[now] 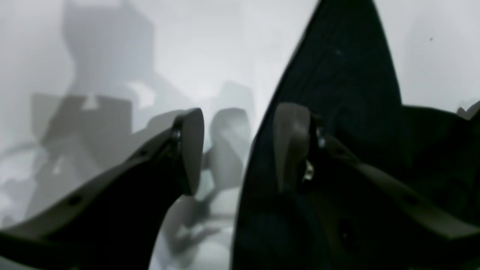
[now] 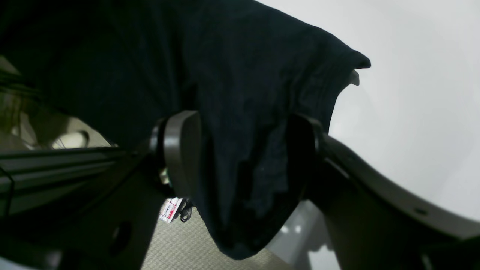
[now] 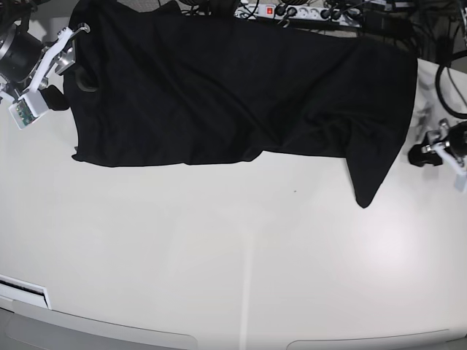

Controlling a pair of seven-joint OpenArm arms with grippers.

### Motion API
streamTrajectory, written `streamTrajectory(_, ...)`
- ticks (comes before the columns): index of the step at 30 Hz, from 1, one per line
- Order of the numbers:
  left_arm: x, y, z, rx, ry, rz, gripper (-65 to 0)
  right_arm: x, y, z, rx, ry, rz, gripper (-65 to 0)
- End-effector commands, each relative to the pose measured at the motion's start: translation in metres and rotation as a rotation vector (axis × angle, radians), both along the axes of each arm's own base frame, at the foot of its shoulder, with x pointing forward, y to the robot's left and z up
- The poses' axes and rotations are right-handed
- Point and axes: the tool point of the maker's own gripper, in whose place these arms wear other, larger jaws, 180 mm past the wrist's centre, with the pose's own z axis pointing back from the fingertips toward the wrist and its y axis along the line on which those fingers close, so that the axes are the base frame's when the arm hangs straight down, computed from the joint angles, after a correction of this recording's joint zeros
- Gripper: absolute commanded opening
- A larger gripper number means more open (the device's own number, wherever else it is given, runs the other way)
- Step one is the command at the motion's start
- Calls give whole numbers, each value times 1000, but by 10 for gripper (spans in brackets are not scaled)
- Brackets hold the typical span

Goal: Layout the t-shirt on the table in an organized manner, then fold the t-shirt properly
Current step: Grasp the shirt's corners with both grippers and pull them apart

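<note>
Between the right pincer (image 2: 243, 153) pads shows a stretch of the t-shirt (image 2: 232, 93), black cloth lying beyond the gap w/ neither pad against it, so that pincer is open and holding nothing; in the base view this pincer (image 3: 71, 55) sits at the far left of the table (image 3: 233, 248), at the shirt's left end near a rounded opening in the cloth. Left pincer (image 1: 238, 150) is released: jaws apart, one finger (image 1: 191, 150) over bare white table, the other finger (image 1: 290, 146) in front of a pointed flap of black fabric, nothing pinched btwn them; in the base view it (image 3: 427, 153) is at the right side, just beside the shirt's right edge. T-shirt (image 3: 241, 87) lies spread across the far half of the table, roughly flat on the left, wrinkled w/ diagonal folds toward the right, where a pointed corner droops toward the near side. Its far edge reaches the table's back rim. Behind that rim: a white power strip (image 3: 292, 12) w/ a red switch, plus a tangle of black cables (image 3: 430, 25) at the far right. Near half of the table is glossy white. Below the right pincer, beige floor (image 2: 180, 243) and a small red-and-white label (image 2: 169, 210) show past the table edge.
</note>
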Motion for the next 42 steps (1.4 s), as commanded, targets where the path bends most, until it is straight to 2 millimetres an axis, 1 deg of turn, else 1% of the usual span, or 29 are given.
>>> streamTrajectory(1,16,8,14,15,-51,9,-336,3,1,7,6,-27,10,-273)
streamTrajectory(3,23,0,5,12,-42,12,-336,3,0,7,6,-25,2,-273)
streamTrajectory(6,36,-20,-3,-8,-32,-2,-336,4,-1,7,9,-24,-12,-273)
streamTrajectory(10,52,-51,-8,-29,-32,-54,-336,4,-1,6,9,-19,-15,-273)
streamTrajectory(12,55,-61,-9,-39,-31,-73,-336,5,0,5,24,-13,-45,-273)
streamTrajectory(14,58,-67,-8,-44,-30,-84,-337,11,3,5,37,-21,-70,-273)
streamTrajectory(15,59,-69,-8,-50,-33,-85,-350,14,4,3,28,-27,-74,-273)
streamTrajectory(16,61,-72,-7,-55,-37,-86,-387,18,4,-1,15,-31,-76,-273)
streamTrajectory(17,63,-74,-6,-58,-39,-88,-451,24,4,-6,6,-37,-84,-273)
streamTrajectory(19,63,-71,-7,-53,-27,-71,-623,40,2,-17,1,-50,-114,-273)
streamTrajectory(20,63,-68,-8,-45,-19,-54,-650,49,0,-24,-1,-53,-134,-273)
streamTrajectory(22,61,-62,-11,-23,-4,-39,-650,69,-10,-38,-13,-40,-187,-273)
streamTrajectory(25,58,-56,-13,10,13,-43,-650,97,-31,-58,-19,-10,-276,-273)
streamTrajectory(28,58,-55,-13,12,14,-42,-650,118,-50,-78,8,41,-339,-273)
streamTrajectory(30,58,-55,-13,11,13,-42,-650,130,-54,-91,56,76,-354,-273)
streamTrajectory(32,58,-56,-13,11,14,-43,-650,139,-53,-102,118,116,-358,-273)
streamTrajectory(36,58,-55,-13,11,13,-43,-650,151,-53,-126,186,198,-351,-273)
streamTrajectory(38,58,-55,-13,12,14,-42,-650,157,-52,-134,212,219,-340,-274)
streamTrajectory(42,57,-54,-13,16,16,-43,-650,161,-56,-145,228,261,-355,-274)
